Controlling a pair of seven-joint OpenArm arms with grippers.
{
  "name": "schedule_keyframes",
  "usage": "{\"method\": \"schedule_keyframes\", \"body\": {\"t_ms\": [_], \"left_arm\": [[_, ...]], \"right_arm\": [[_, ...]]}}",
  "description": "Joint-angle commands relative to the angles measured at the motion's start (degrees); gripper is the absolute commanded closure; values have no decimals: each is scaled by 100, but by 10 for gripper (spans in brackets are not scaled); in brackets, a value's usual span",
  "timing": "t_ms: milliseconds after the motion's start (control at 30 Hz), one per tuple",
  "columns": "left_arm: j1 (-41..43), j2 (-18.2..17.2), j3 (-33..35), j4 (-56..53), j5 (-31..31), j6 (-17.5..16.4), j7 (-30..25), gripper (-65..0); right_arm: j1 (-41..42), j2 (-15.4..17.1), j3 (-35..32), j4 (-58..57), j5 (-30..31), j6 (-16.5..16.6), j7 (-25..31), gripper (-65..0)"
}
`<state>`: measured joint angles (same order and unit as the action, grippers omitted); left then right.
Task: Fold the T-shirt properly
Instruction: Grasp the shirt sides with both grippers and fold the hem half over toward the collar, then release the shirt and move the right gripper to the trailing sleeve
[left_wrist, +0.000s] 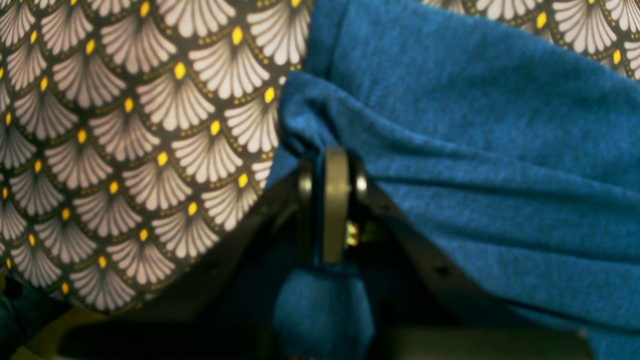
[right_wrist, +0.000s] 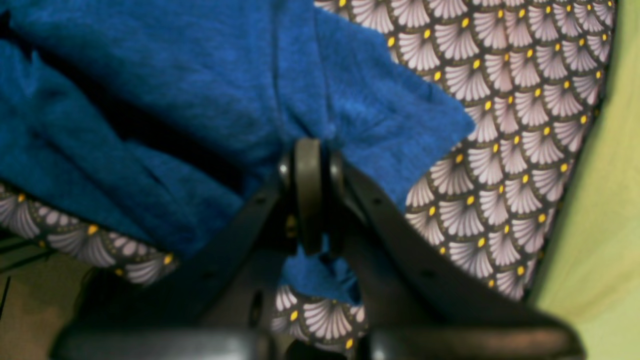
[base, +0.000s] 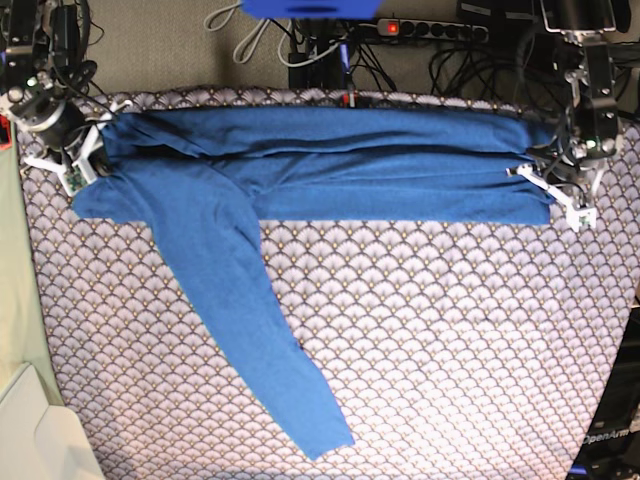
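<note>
The blue T-shirt (base: 320, 165) lies stretched in a long folded band across the far part of the table, and one long sleeve (base: 270, 350) trails diagonally toward the near edge. At the band's left end in the base view, my right gripper (base: 95, 150) is shut on the cloth. The right wrist view shows its jaws (right_wrist: 310, 145) pinching a bunched fold of the T-shirt (right_wrist: 175, 75). My left gripper (base: 545, 170) holds the band's right end. The left wrist view has it (left_wrist: 330, 155) shut on gathered fabric of the T-shirt (left_wrist: 475, 125), with a tuft hanging below the fingers.
The scallop-patterned tablecloth (base: 450, 350) covers the whole table. Cables and a power strip (base: 430, 30) lie behind the far edge. A pale green surface (base: 15, 300) and a white object (base: 40, 440) border the left side.
</note>
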<state>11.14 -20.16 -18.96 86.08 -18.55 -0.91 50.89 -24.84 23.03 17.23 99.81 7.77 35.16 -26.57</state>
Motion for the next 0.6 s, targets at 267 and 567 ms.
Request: {"method": "schedule_keyframes", "body": {"t_ms": [267,567], "left_arm": [[139,-45,2,-24,30,16,190,-43],[157,-45,10,29,22,16,199,-309]], "right_arm": [[1,102,66,81,1,-30,76,-131],[9,111,364,125,19,-30,76,-282]]}}
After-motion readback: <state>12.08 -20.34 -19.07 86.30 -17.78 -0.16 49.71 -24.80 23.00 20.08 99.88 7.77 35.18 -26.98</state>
